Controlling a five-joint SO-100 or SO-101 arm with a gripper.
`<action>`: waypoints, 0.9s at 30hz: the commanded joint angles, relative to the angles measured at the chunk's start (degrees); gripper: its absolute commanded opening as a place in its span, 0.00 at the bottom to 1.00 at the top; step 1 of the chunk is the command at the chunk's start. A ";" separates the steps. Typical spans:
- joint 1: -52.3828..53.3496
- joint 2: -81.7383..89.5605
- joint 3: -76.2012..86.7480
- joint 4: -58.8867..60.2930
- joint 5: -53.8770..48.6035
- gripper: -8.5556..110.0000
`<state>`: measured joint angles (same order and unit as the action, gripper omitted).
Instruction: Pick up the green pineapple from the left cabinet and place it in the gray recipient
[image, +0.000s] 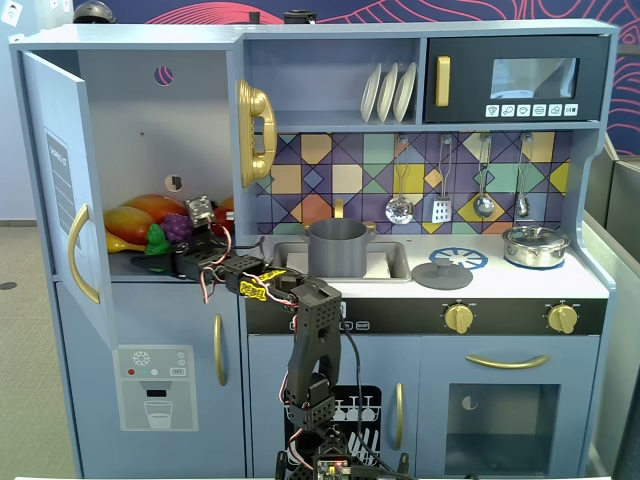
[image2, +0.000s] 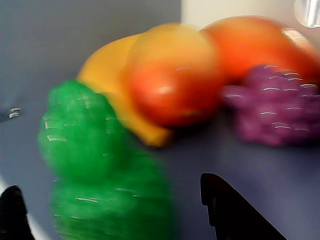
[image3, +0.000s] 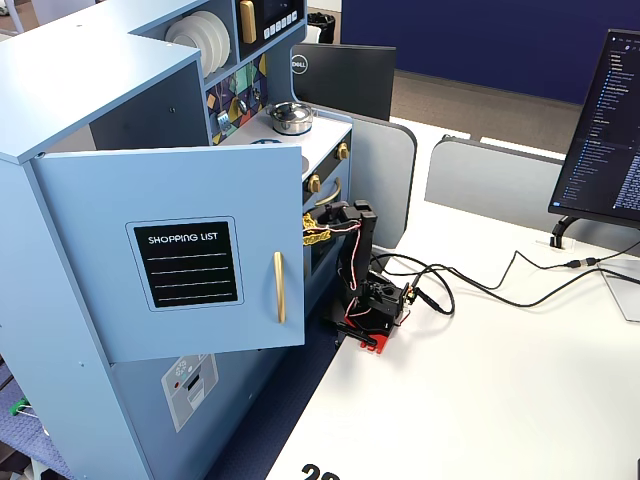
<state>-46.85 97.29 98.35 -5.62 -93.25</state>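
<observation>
Bright green bumpy pineapple (image2: 85, 150) beside orange mangoes (image2: 172, 80), jaws spread, ungripped

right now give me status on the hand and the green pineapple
Hand open, inside the left cabinet. Green pineapple between the fingers, not gripped yet. Toy mango and purple grapes crowd close behind.

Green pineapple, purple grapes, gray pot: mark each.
green pineapple (image2: 80, 135): wrist view, bumpy body.
purple grapes (image2: 275, 112): wrist view, middle of the bunch.
gray pot (image: 337, 250): a fixed view, front wall.
</observation>
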 joint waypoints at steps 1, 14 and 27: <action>-0.79 -0.62 -5.89 0.79 1.05 0.38; -1.41 -1.67 -10.55 2.46 1.41 0.07; -3.52 30.85 5.27 9.14 -4.22 0.07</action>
<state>-50.54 113.47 100.28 2.37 -95.19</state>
